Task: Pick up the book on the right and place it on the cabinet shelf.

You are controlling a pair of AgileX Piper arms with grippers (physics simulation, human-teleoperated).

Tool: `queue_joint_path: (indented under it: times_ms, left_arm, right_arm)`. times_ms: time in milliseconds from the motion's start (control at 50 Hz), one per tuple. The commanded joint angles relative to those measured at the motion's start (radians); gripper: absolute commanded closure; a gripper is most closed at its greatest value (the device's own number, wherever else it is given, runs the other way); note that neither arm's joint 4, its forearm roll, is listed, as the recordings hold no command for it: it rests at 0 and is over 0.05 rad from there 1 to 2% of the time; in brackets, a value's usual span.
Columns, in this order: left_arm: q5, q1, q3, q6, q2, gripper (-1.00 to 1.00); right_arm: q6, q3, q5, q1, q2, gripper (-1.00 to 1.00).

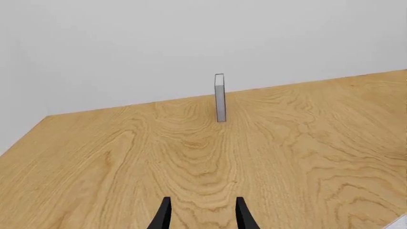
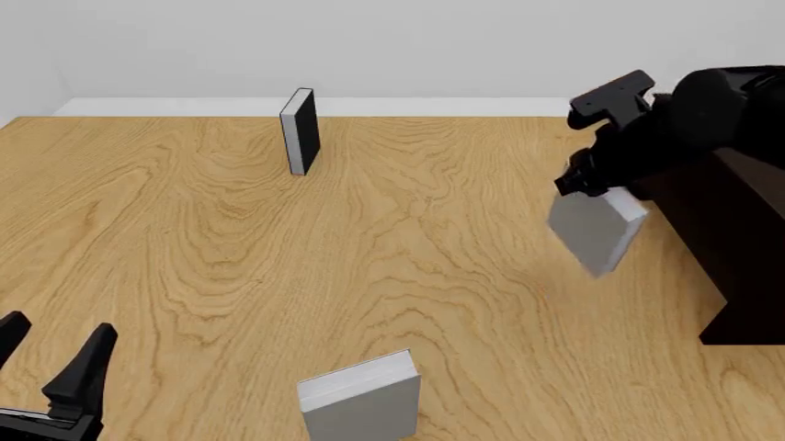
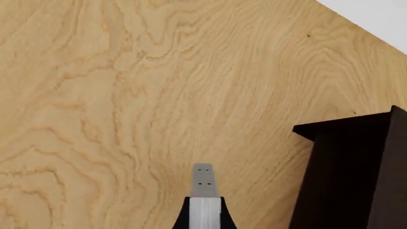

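The book (image 2: 595,230), slim and light grey, hangs tilted above the table with my right gripper (image 2: 586,184) shut on its upper end. In the right wrist view the book (image 3: 205,214) sits clamped between the black fingers. The dark cabinet (image 2: 736,248) stands just right of the book, and the right arm reaches in over the cabinet's top. The cabinet (image 3: 356,171) shows its open side and dark inside in the right wrist view. My left gripper (image 2: 51,354) rests open at the near left corner, holding nothing, and its fingers (image 1: 164,214) show apart.
A black-covered book (image 2: 301,129) stands upright at the far middle of the wooden table (image 2: 368,257), seen edge-on as the black-covered book (image 1: 220,98) ahead of the left gripper. A thicker grey book (image 2: 362,400) stands near the front edge.
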Motion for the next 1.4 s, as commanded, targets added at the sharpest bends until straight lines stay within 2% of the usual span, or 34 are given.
queue_joint_path:
  times_ms: [20,80,120,140,220,340,400,480,540,600,620,660,700,780,860,900,980,1020,1140,1160,1200,1260,1380,1400]
  left_arm:
    - [-0.001,-0.005,0.0,0.0,0.0,-1.0]
    - [-0.001,-0.005,0.0,0.001,0.0,-1.0]
    - [-0.001,-0.006,0.0,-0.001,0.0,-1.0]
    - [0.0,-0.007,0.0,0.0,0.0,-1.0]
    - [0.001,-0.008,0.0,0.001,0.0,-1.0]
    - [0.002,-0.008,0.0,0.0,0.0,-1.0]
    - [0.003,-0.009,0.0,0.001,0.0,-1.0]
    - [0.001,-0.011,0.0,0.002,0.0,-1.0]
    - [0.001,-0.011,0.0,0.001,0.0,-1.0]
    - [0.001,-0.011,0.0,0.003,0.0,-1.0]
    - [0.002,-0.011,0.0,0.002,0.0,-1.0]
    - [0.001,-0.011,0.0,0.003,0.0,-1.0]
    - [0.002,-0.012,0.0,0.002,0.0,-1.0]
    - [0.002,-0.013,0.0,0.003,0.0,-1.0]
    - [0.002,-0.014,0.0,0.012,0.0,-1.0]
    - [0.001,-0.012,0.0,0.008,0.0,-1.0]
    - [0.001,-0.011,0.0,0.009,0.0,-1.0]
    - [0.001,-0.01,0.0,0.009,0.0,-1.0]
    - [-0.001,-0.012,0.0,0.007,0.0,-1.0]
    - [-0.001,-0.012,0.0,0.008,0.0,-1.0]
    - [-0.001,-0.011,0.0,0.01,0.0,-1.0]
    - [-0.002,-0.01,0.0,0.009,0.0,-1.0]
    - [-0.004,-0.01,0.0,0.008,0.0,-1.0]
    - [-0.004,-0.009,0.0,0.008,0.0,-1.0]
  right_arm:
    - [-0.088,0.028,-0.05,-0.013,-0.058,1.0]
    - [-0.175,0.077,-0.102,0.024,-0.098,1.0]
    - [-0.185,0.079,-0.099,-0.031,-0.085,1.0]
    - [-0.238,0.108,-0.129,-0.017,-0.104,1.0]
    - [-0.253,0.109,-0.158,-0.024,-0.122,1.0]
    - [-0.361,0.156,-0.261,-0.004,-0.184,1.0]
    - [-0.371,0.165,-0.282,-0.008,-0.195,1.0]
    - [-0.428,0.213,-0.337,-0.001,-0.219,1.0]
    - [-0.455,0.251,-0.364,0.045,-0.236,1.0]
    - [-0.451,0.258,-0.389,0.045,-0.248,1.0]
    - [-0.485,0.282,-0.41,0.031,-0.253,1.0]
    - [-0.513,0.317,-0.433,0.054,-0.269,1.0]
    - [-0.52,0.324,-0.455,0.032,-0.275,1.0]
    - [-0.531,0.347,-0.485,0.042,-0.296,1.0]
    - [-0.63,0.436,-0.568,0.048,-0.316,1.0]
    - [-0.642,0.448,-0.592,0.038,-0.32,1.0]
    - [-0.745,0.527,-0.696,0.034,-0.332,1.0]
    - [-0.752,0.534,-0.72,0.018,-0.332,1.0]
    - [-0.885,0.644,-0.872,0.025,-0.325,1.0]
    - [-0.901,0.657,-0.883,0.025,-0.322,1.0]
    - [-0.889,0.655,-0.916,0.02,-0.331,1.0]
    - [-0.937,0.703,-0.979,0.027,-0.32,1.0]
    - [-0.985,0.748,-1.072,0.028,-0.311,1.0]
    - [-1.023,0.77,-1.113,0.024,-0.303,1.0]
